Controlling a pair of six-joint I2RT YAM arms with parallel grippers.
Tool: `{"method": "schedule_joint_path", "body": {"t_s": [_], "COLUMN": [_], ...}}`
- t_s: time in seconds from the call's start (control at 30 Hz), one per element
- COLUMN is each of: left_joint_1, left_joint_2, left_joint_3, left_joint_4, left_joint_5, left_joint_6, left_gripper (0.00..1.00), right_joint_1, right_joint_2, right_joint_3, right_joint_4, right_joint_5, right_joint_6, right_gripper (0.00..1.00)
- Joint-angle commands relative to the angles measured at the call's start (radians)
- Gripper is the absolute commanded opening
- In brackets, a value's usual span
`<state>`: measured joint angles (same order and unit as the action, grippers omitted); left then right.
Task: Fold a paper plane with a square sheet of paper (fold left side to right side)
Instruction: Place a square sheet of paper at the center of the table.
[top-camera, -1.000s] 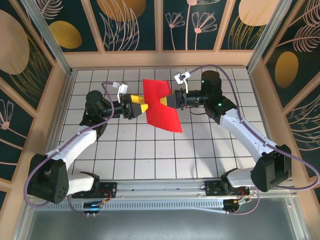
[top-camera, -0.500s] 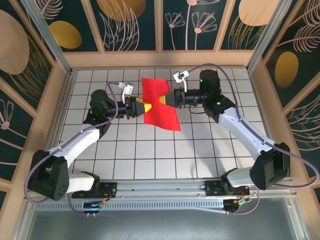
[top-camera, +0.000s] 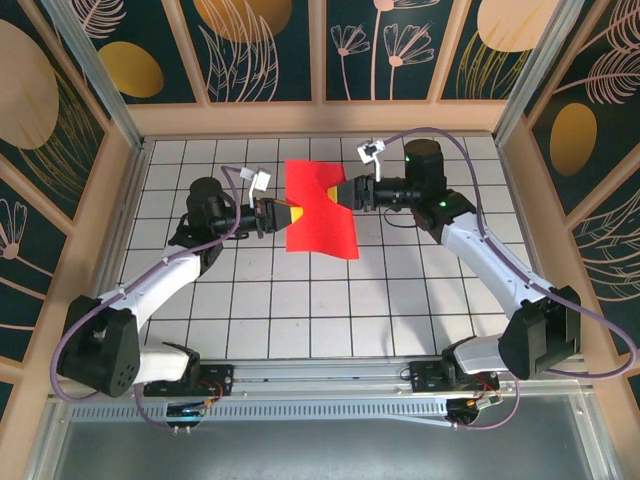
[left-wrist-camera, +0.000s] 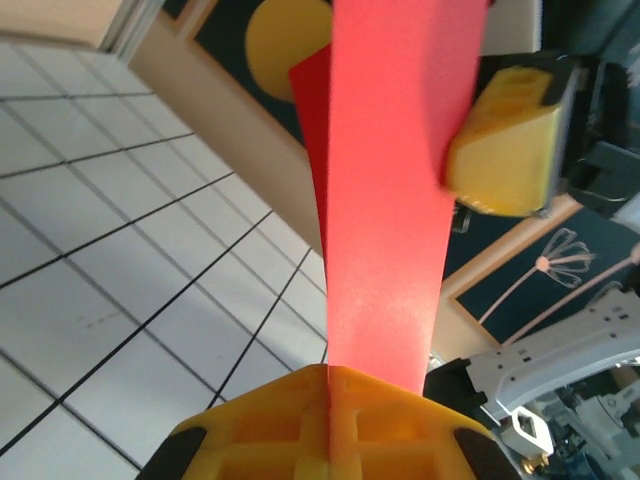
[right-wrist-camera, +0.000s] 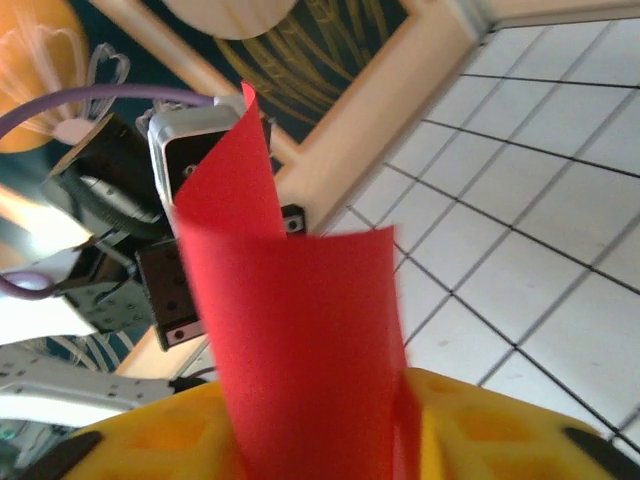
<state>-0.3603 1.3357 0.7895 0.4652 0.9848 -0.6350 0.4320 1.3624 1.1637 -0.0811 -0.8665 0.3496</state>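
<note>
Left pincer (top-camera: 291, 213): closed on left edge of the square sheet of paper (top-camera: 322, 228) | right pincer (top-camera: 336, 192): at right edge, grip cannot tell | paper above tabletop (top-camera: 300, 300)

Colours as I read them from here. The square sheet of paper (top-camera: 320, 225): bright red, plain, same on both faces.

Left hand (top-camera: 288, 214) and right hand (top-camera: 337, 192): yellow fingers on black bodies.

Left arm (top-camera: 160, 280) and right arm (top-camera: 490, 258): white shells, black joints.

Cable (right-wrist-camera: 110, 93): purple.

Surface (top-camera: 300, 300): white tiles with a dark grid.

Wall panels (top-camera: 270, 60): dark teal, gold discs, pale line-drawn leaves and flowers, tan wood frames.
</note>
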Motion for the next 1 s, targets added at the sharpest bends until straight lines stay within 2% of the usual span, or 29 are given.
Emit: {"method": "schedule_joint_path", "body": {"t_s": [0.0, 0.2, 0.4, 0.53, 0.6, 0.87, 0.93, 0.97], "left_joint_1": [-0.002, -0.003, -0.002, -0.002, -0.001, -0.001, -0.001, 0.000], "left_joint_2": [0.058, 0.195, 0.290, 0.371, 0.411, 0.430, 0.424, 0.422], "left_joint_3": [0.012, -0.017, 0.055, 0.106, 0.129, 0.141, 0.139, 0.141], "left_joint_4": [-0.119, -0.163, -0.371, -0.492, -0.547, -0.591, -0.598, -0.602], "left_joint_5": [-0.071, -0.154, -0.239, -0.274, -0.316, -0.370, -0.379, -0.381], "left_joint_6": [0.003, -0.034, 0.089, 0.156, 0.191, 0.196, 0.193, 0.196], "left_gripper": [0.00, 0.00, 0.00, 0.00, 0.00, 0.00, 0.00, 0.00], "right_joint_1": [-0.042, -0.127, -0.166, -0.163, -0.154, -0.051, -0.026, -0.013], "right_joint_2": [-0.013, 0.017, 0.023, 0.045, 0.061, 0.208, 0.257, 0.287], "right_joint_3": [-0.027, -0.056, -0.121, -0.167, -0.191, -0.209, -0.197, -0.188], "right_joint_4": [-0.074, -0.183, -0.197, -0.174, -0.148, -0.063, -0.044, -0.036], "right_joint_5": [0.119, 0.276, 0.394, 0.389, 0.377, 0.385, 0.389, 0.388], "right_joint_6": [-0.012, 0.035, 0.106, 0.144, 0.160, 0.225, 0.231, 0.233], "right_gripper": [0.49, 0.67, 0.71, 0.60, 0.50, 0.07, 0.00, 0.00]}}
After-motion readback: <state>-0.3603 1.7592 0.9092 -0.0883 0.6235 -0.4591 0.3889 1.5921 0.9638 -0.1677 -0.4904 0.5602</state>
